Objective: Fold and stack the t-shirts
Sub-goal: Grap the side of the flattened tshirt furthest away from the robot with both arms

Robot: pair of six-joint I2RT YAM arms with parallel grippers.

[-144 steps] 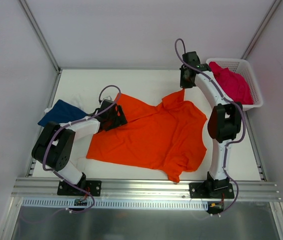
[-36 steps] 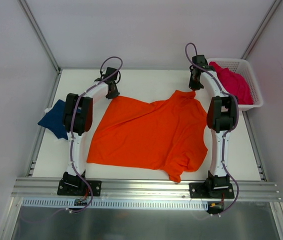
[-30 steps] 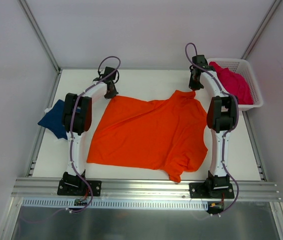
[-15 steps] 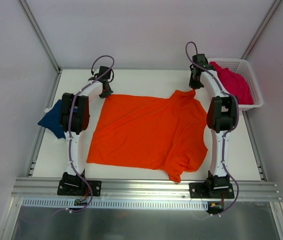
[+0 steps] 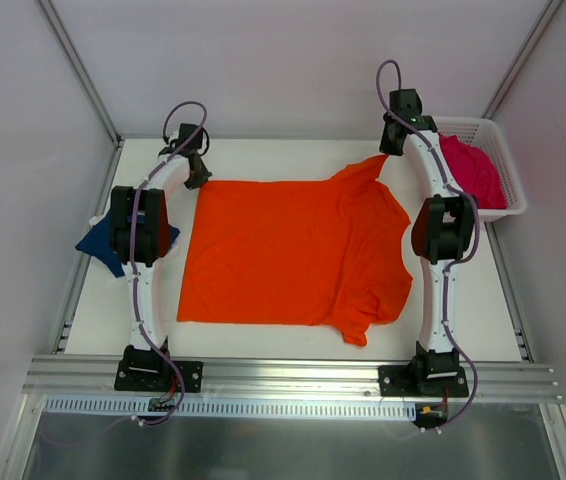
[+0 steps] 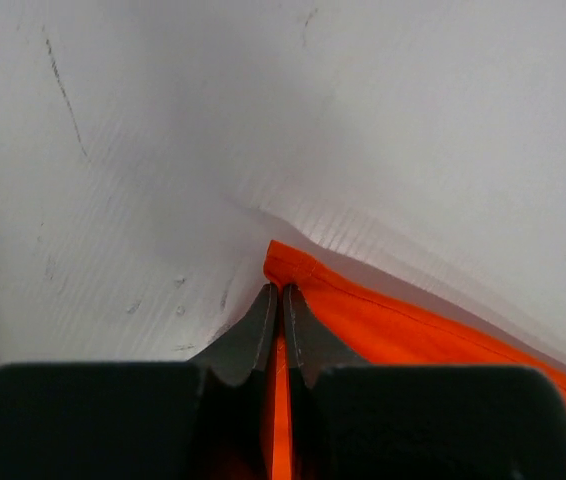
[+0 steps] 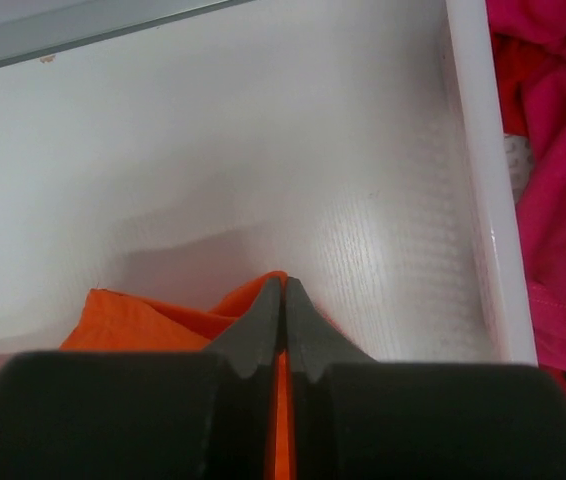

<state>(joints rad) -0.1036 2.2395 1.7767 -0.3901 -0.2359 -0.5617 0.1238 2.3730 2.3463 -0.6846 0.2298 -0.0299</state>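
While navy shirt (image 5: 95,243) lies left, basket (image 5: 508,172) stands right.

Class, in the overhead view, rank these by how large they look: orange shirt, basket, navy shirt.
Largest: orange shirt.
Next: basket.
Smallest: navy shirt, though the left arm hides part of it.

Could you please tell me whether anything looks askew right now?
The orange t-shirt lies mostly flat, but its near right corner is rumpled and its far right corner peaks where the right gripper pinches it. The navy t-shirt sits folded but askew at the left edge.
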